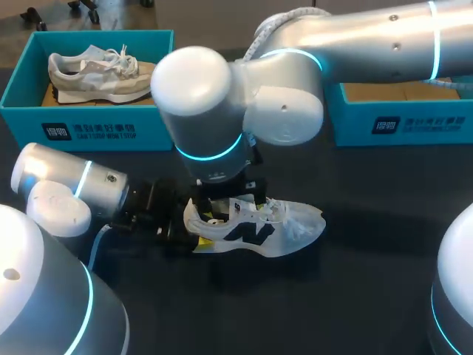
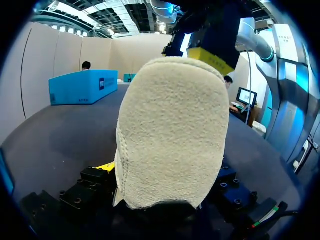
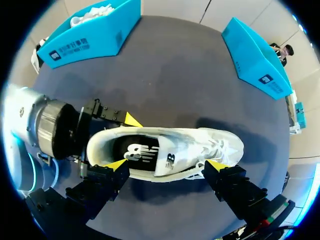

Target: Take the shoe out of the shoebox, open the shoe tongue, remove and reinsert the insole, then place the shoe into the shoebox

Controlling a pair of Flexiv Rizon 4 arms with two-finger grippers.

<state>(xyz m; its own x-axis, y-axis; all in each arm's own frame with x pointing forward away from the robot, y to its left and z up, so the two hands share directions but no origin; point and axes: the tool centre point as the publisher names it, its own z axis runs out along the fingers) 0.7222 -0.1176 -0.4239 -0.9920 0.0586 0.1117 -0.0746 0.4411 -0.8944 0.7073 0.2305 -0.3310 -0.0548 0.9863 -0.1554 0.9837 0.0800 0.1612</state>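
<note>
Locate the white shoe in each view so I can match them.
Head view: white shoe mid-table, under the right arm.
Left wrist view: its heel, close up, between the left pincer's fingers.
Right wrist view: seen from above, under the right pincer.
Shared landmark: left pincer's yellow fingertip at the heel.

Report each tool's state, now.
Left tool: closed on the heel of the shoe.
Right tool: open above the shoe, holding nothing.

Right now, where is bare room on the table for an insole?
Bare table lies between the white shoe and the right shoebox, and on the shoe's near side. Crowded at the heel: the left gripper holds it, the open right gripper hangs above.
</note>
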